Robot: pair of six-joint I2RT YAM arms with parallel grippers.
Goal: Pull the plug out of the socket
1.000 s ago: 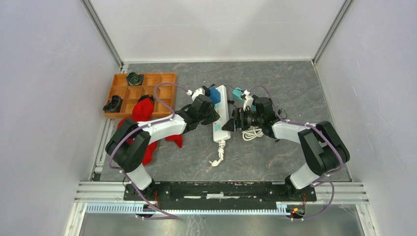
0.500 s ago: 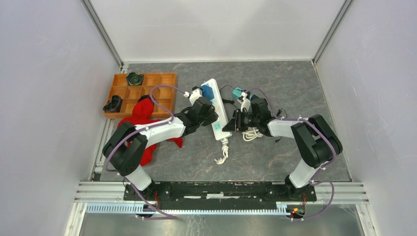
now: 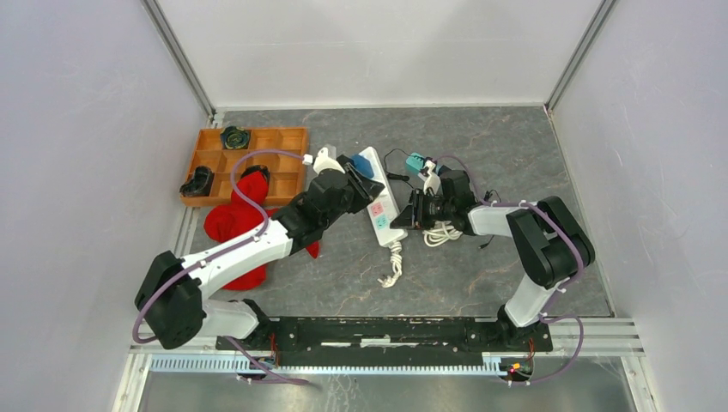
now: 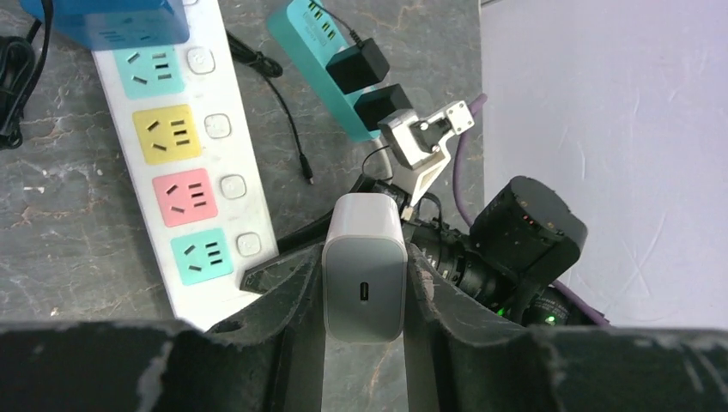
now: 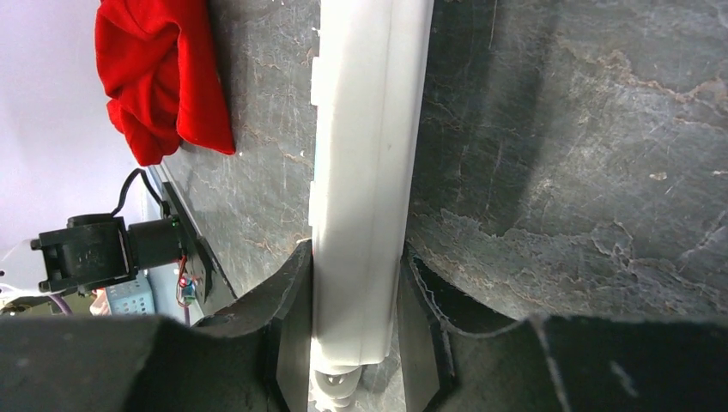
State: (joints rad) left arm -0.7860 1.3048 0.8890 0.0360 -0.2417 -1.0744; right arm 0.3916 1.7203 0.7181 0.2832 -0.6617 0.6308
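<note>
The white power strip with coloured sockets lies on the grey table, a blue adapter plugged into its far end. In the left wrist view my left gripper is shut on the white plug, a square charger with a USB-C port. The plug is held clear of the strip, beside the empty teal socket. My right gripper is shut on the strip's near end, just above its cord. From above, the left gripper sits left of the strip and the right gripper right of it.
An orange compartment tray with dark items stands at the back left, a red cloth in front of it. A small teal strip carrying black adapters lies behind the right arm. A coiled white cable rests under the right wrist.
My right gripper went from open to shut on the strip's near end. The left arm rose with the plug, and the strip turned a little.
</note>
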